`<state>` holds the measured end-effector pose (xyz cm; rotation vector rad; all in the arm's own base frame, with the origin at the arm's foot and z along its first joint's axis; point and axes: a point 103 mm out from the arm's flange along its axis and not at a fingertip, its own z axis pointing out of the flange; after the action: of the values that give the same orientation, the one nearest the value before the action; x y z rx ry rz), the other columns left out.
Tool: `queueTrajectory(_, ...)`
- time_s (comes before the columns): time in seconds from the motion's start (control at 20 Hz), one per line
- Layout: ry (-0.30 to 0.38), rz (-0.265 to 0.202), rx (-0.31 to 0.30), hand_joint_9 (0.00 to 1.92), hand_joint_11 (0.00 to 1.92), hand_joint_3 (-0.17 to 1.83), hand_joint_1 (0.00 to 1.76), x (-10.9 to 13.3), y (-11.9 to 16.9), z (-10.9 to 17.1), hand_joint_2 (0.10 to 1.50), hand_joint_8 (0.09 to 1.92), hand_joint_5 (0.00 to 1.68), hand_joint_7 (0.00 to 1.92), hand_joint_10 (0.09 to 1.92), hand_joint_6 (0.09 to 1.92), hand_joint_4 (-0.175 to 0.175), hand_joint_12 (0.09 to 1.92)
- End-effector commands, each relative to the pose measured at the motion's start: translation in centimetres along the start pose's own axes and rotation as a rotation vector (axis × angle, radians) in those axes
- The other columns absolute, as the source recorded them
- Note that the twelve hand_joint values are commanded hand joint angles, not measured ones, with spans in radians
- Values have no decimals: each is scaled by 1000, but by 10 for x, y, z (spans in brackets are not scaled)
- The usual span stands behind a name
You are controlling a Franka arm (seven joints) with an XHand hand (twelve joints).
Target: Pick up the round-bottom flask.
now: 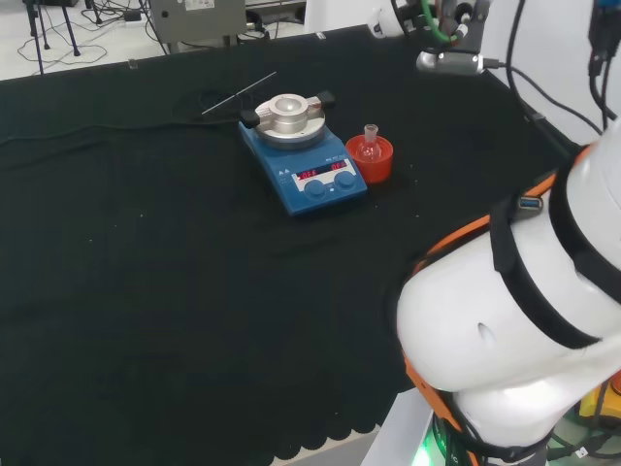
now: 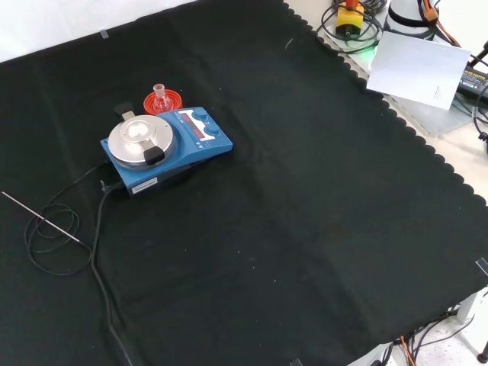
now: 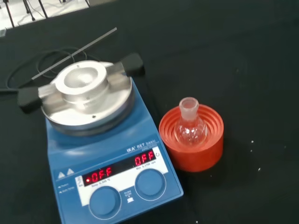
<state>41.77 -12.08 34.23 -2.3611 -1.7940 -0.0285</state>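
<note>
A small clear round-bottom flask [image 1: 370, 136] [image 2: 158, 93] [image 3: 189, 127] stands upright, neck up, in a red ribbed ring stand [image 1: 372, 162] [image 2: 169, 100] [image 3: 192, 151] on the black cloth. Nothing touches it. In the head view the stand sits just to the right of a blue stirrer plate. The arm, white with orange trim, fills the head view's lower right, its hand well above the cloth. The wrist view looks down on the flask from some way off.
The blue stirrer plate [image 1: 303, 160] [image 2: 164, 145] [image 3: 105, 158] carries a round metal block with black handles. A thin metal rod [image 1: 238, 94] [image 2: 42, 219] and a black cable [image 2: 95, 229] lie beside it. White paper [image 2: 415, 69] lies off the cloth.
</note>
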Motion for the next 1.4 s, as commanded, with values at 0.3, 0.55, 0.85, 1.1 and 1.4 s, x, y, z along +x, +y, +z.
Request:
queueTrajectory(0.3, 40, 17, 23, 115, 0, 232, 360, -5, 77, 68, 1225, 521, 359, 70, 711, 87, -31, 1063)
queueTrajectory(0.55, 95, 45, 16, 133, 0, 226, 388, -14, 87, 93, 1210, 532, 360, 70, 721, 87, -34, 1078)
queueTrajectory(0.85, 149, 66, 10, 182, 0, 193, 635, -22, 93, 120, 1098, 561, 413, 85, 742, 87, -48, 1089)
queueTrajectory(1.1, 170, 91, 12, 215, 0, 464, 757, -29, 101, 140, 861, 612, 458, 75, 746, 87, -54, 1132)
queueTrajectory(1.4, 180, 97, 25, 225, 0, 572, 774, -35, 110, 154, 771, 626, 478, 82, 754, 87, -55, 1151)
